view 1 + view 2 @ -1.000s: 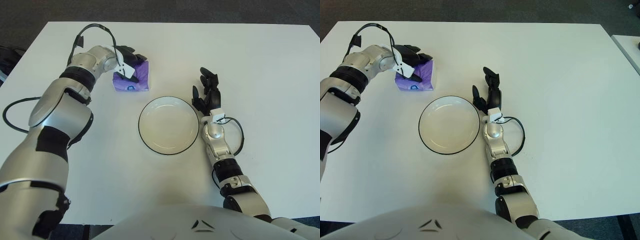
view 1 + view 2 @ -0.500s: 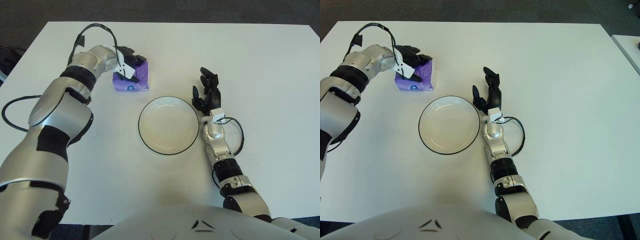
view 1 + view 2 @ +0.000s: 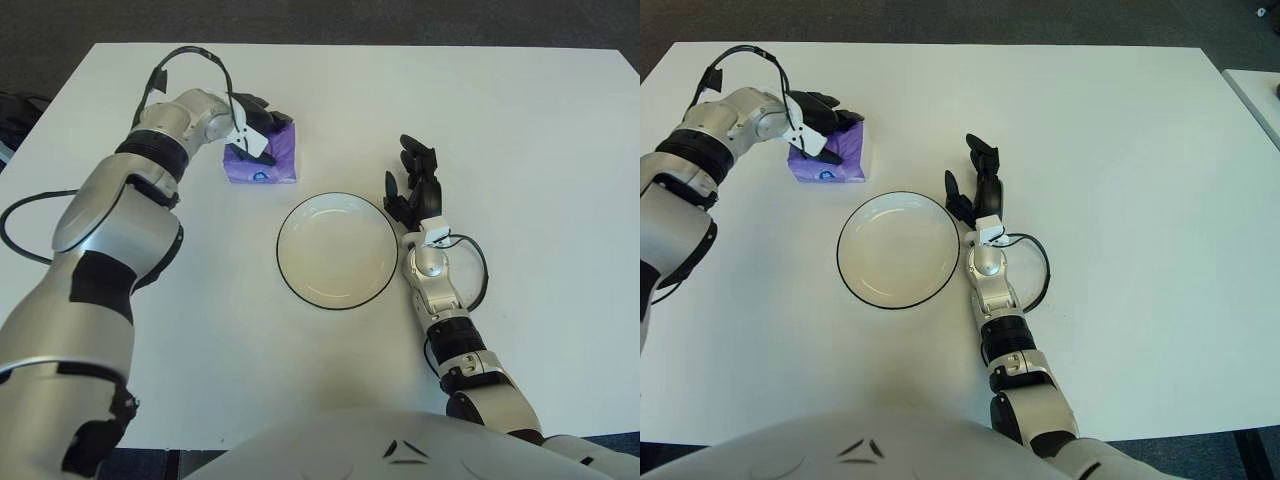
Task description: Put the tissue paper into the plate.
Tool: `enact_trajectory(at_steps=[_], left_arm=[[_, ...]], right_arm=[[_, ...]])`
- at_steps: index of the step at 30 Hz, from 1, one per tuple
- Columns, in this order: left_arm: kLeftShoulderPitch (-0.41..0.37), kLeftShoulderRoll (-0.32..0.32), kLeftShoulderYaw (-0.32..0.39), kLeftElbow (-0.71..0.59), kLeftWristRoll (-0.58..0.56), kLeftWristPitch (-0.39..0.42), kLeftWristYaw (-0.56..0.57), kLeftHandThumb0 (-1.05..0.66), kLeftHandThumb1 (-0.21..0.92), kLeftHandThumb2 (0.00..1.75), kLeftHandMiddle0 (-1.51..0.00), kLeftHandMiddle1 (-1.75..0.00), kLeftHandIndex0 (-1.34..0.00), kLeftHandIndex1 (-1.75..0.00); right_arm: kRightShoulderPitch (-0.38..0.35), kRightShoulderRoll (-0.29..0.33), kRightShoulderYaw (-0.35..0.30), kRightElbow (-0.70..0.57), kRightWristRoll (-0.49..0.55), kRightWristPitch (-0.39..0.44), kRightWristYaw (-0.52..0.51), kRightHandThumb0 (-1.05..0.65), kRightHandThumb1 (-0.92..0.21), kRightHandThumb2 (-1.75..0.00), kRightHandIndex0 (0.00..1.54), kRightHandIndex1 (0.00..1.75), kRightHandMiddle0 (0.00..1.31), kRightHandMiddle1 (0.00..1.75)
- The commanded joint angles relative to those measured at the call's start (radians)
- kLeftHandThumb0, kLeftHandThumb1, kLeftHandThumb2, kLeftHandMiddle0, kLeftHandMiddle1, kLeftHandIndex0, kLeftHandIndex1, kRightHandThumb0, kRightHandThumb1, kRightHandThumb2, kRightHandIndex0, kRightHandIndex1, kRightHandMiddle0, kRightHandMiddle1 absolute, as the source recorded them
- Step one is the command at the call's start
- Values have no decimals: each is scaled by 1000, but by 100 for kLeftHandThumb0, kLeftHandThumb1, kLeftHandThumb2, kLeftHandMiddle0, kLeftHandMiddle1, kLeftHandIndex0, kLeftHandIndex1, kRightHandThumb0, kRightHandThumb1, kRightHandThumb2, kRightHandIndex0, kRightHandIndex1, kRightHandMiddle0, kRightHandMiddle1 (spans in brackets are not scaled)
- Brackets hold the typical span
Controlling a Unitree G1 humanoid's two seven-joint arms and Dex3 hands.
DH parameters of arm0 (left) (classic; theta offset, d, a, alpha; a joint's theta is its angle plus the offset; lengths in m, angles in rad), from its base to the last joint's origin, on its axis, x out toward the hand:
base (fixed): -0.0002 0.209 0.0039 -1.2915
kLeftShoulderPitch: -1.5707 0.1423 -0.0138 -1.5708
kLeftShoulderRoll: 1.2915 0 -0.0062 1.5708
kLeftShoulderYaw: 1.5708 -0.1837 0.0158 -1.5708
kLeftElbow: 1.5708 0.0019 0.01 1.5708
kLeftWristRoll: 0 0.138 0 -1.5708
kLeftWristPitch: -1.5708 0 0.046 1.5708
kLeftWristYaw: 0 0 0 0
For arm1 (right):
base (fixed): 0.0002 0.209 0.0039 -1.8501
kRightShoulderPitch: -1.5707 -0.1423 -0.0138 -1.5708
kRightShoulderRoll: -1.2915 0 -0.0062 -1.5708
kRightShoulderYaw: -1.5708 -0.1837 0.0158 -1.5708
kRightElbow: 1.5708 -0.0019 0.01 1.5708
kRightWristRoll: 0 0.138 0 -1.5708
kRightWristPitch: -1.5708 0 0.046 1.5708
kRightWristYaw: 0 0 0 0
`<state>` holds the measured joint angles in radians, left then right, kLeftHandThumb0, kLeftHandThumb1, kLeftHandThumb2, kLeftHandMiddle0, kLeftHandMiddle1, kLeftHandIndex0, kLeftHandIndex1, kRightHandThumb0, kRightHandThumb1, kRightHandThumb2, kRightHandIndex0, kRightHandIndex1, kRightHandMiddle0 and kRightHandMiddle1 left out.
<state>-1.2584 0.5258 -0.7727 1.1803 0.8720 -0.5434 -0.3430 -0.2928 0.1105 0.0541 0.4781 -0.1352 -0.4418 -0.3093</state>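
Note:
A purple tissue pack (image 3: 268, 163) lies on the white table, up and left of the plate. My left hand (image 3: 254, 125) is on its far left side, black fingers curled over the top of the pack. The white plate (image 3: 337, 250) with a dark rim sits empty at the table's middle. My right hand (image 3: 414, 184) rests on the table just right of the plate, fingers spread and empty.
The white table (image 3: 520, 150) stretches bare to the right and far side. A black cable (image 3: 20, 225) loops at the left edge beside my left arm. Dark floor lies beyond the table's far edge.
My left hand has shifted slightly left on the tissue pack, and the pack has moved a little with it. The right hand has not moved.

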Motion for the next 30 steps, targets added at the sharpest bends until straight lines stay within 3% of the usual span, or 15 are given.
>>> enact_trajectory(at_steps=[1, 12, 18, 24, 30], left_arm=[[60, 22, -19, 21, 20, -31, -34, -105, 92, 61, -1, 0, 0, 0], [59, 51, 21, 17, -19, -60, -49, -105, 92, 53, -1, 0, 0, 0], [54, 59, 46, 18, -75, -83, -190, -105, 92, 43, 0, 0, 0, 0], [108, 52, 42, -15, -120, -108, -391, -105, 92, 25, 0, 0, 0, 0], [124, 65, 49, -39, -154, -83, -526, -105, 91, 15, 0, 0, 0, 0]], right_arm=[[200, -13, -2, 135, -12, 84, 5, -69, -92, -60, 19, 50, 0, 83], [207, -16, 5, 120, -9, 93, 11, -69, -92, -60, 19, 50, 0, 81], [212, -14, 5, 108, -6, 104, 14, -69, -92, -61, 20, 50, 0, 84], [217, -11, 5, 100, -5, 106, 15, -68, -92, -62, 20, 51, 0, 84], [220, -9, 6, 95, -4, 101, 16, -68, -92, -61, 21, 51, 0, 85]])
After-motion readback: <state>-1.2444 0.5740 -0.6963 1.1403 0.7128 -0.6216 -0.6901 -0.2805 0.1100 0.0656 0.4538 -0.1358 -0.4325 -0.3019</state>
